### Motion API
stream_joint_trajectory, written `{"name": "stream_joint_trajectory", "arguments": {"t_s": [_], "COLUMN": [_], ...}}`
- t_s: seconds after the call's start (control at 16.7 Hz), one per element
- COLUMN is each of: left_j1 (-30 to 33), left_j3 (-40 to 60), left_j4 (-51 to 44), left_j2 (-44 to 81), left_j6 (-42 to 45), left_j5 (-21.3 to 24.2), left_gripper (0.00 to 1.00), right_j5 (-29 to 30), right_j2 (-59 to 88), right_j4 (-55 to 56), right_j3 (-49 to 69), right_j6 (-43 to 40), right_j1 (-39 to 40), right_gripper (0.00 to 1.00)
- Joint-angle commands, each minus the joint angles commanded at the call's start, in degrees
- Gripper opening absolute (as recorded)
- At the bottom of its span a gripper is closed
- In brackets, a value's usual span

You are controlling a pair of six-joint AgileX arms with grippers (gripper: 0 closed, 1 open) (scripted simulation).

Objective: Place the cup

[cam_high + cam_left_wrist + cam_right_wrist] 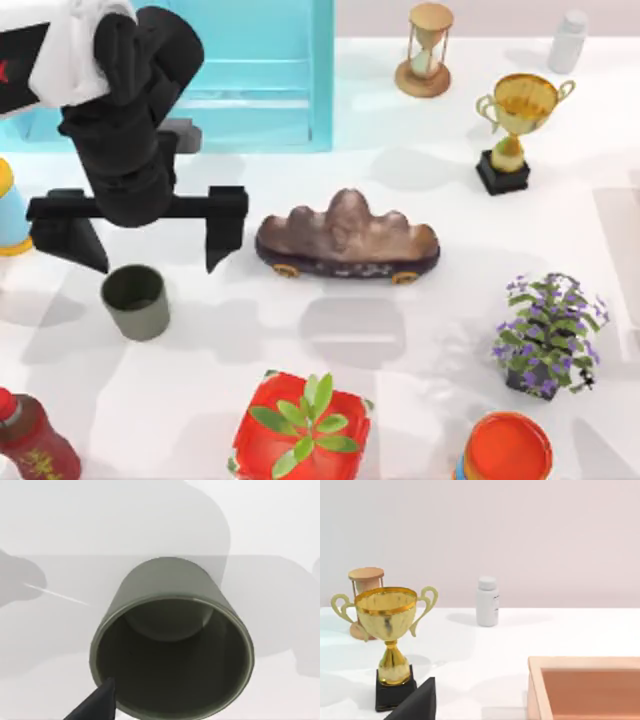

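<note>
The cup point(135, 301) is small, olive-grey and handleless, and it stands upright on the white table at the left. My left gripper point(157, 266) hangs open just behind and above it, with its two black fingers spread wider than the cup. In the left wrist view the cup point(171, 640) lies straight ahead with its dark inside showing, and one black fingertip point(96, 704) overlaps its near rim. Nothing is held. In the right wrist view a single dark fingertip point(417, 702) of my right gripper sits well off centre, with nothing in its grasp.
A brown rock-shaped piece on wheels point(345, 240) lies right of the cup. A red plant pot point(300, 430) stands in front. At the left edge are a light-blue cup point(8, 215) and a red bottle point(35, 440). Behind stands a blue rack point(290, 70). Trophy point(520, 120), hourglass point(428, 50), flower pot point(550, 335).
</note>
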State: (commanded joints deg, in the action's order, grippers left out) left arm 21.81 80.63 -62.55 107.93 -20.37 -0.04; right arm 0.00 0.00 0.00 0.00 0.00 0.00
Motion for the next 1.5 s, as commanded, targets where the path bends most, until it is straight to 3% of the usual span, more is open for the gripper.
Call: {"name": "stream_joint_trajectory", "arguments": {"t_s": [0.24,0.54,1.32,1.5], "left_j1": [0.0,0.03,0.03,0.03], "left_j3": [-7.18,-8.63,-8.63,-8.63], "left_j4": [10.1,11.77,11.77,11.77], "left_j2": [2.64,3.32,3.32,3.32], "left_j6": [0.03,0.02,0.02,0.02], "left_j5": [0.01,0.02,0.02,0.02], "left_gripper": [1.0,1.0,0.02,0.0], "right_j5": [0.0,0.0,0.0,0.0], "right_j2": [0.0,0.0,0.0,0.0], "right_j4": [0.0,0.0,0.0,0.0], "right_j3": [0.0,0.0,0.0,0.0], "right_j6": [0.0,0.0,0.0,0.0], "right_j1": [0.0,0.0,0.0,0.0], "right_gripper": [1.0,1.0,1.0,1.0]}}
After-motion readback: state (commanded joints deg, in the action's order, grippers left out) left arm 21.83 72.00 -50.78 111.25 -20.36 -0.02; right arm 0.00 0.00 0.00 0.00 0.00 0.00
